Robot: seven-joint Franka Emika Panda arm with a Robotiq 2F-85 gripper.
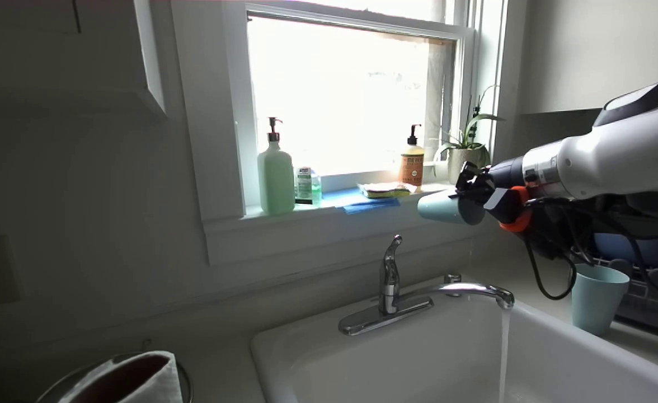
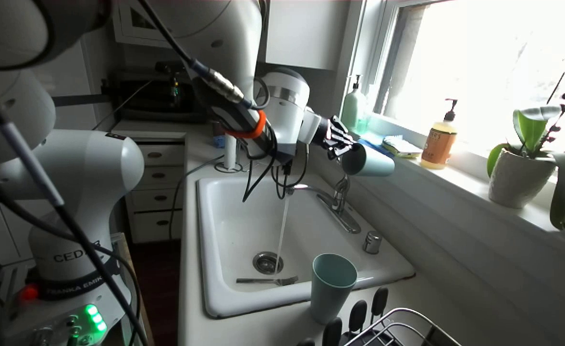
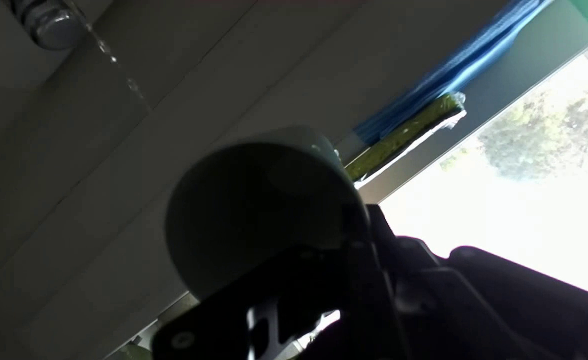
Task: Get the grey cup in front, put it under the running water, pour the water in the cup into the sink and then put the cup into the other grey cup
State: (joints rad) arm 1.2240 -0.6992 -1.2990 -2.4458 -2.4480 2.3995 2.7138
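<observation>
pale blue-green, the held cup [image 1: 438,207] lies tipped on its side in the air near the window sill [image 2: 470,182], its mouth toward the arm [image 1: 614,159]. our claw [image 2: 347,147] pinches its wall at the rim. in the wrist view drops [image 3: 105,48] are falling, so we judge the pouring to be under way; with the cup hanging so far toward the sill, water could land on the back ledge [image 2: 389,264] by the chrome cap [image 2: 372,241] rather than in the sink [image 2: 239,216]. that narrow, probably wet grip may let the cup twist, and its base could bump the sponge [image 1: 385,191]; we cannot tell the gap. if our path crosses the running water [image 1: 504,352], the cup may take on water. the other cup [image 2: 329,290] stands upright on the tabletop [image 2: 244,331] beside the sink, and coming down crooked, we could topple it.
</observation>
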